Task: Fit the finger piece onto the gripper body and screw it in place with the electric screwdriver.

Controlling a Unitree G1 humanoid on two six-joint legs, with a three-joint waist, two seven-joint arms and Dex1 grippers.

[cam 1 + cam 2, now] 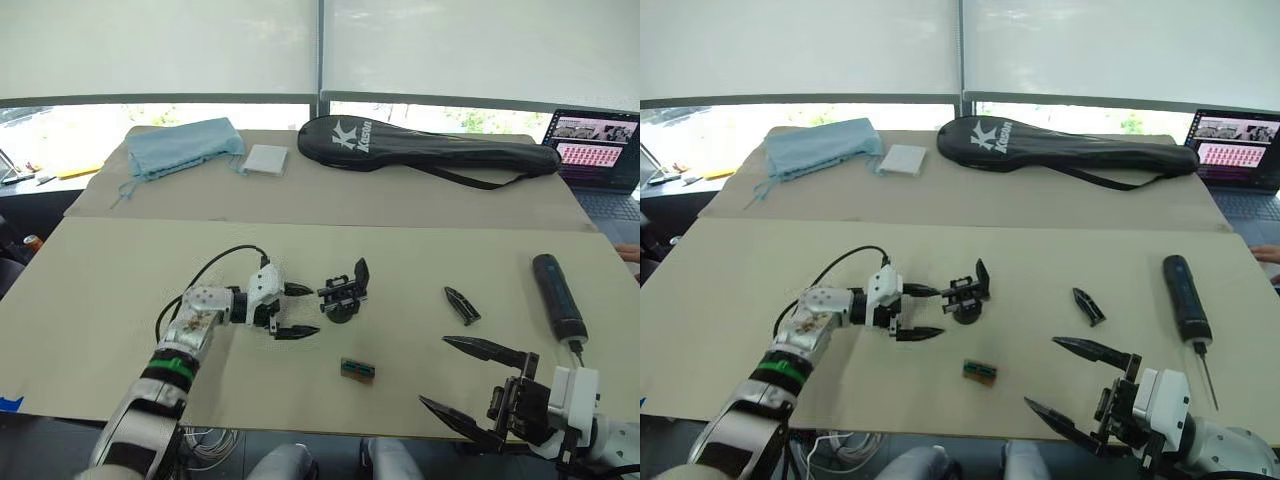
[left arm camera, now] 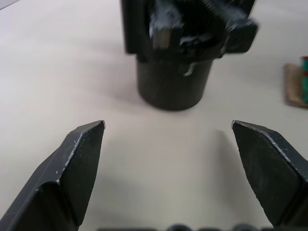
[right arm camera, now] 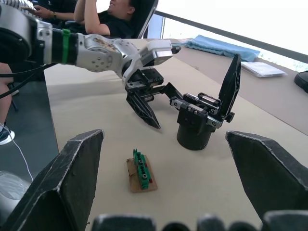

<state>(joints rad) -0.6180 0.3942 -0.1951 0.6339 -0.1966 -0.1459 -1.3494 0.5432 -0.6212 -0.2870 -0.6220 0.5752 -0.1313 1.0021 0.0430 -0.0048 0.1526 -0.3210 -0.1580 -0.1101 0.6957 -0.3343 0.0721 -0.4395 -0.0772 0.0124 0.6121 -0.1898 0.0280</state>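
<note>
On the near table (image 1: 100, 280), the left gripper (image 1: 296, 310) sits with its two black fingers spread apart, empty, pointed at the gripper body (image 1: 343, 296) just beside it. In the left wrist view the round base of that body stands ahead of the fingertips, with a gap of bare table between; nothing is grasped yet. The body stands upright on its base with one black finger sticking up and no second finger fitted.

A little nearer the robot lies a small brown board with green terminal blocks on it, apart from everything else.

Further right, the finger piece (image 1: 461, 305) lies flat on the table, well apart from the body and untouched. Right of that, the electric screwdriver (image 1: 558, 297) lies on its side, bit toward the robot, also untouched.

The right gripper (image 1: 470, 385) hovers well above the table at the near edge, fingers wide apart and holding nothing, near the finger piece and the screwdriver.

By this layout the task looks barely started: the left arm seems to be reaching to steady the body, while picking up the finger piece, seating it, and driving the screw all remain.

On the far table rest a blue cloth (image 1: 183, 146) and a black racket bag (image 1: 430, 148), with a laptop (image 1: 598, 150) beside it, past its right edge.
</note>
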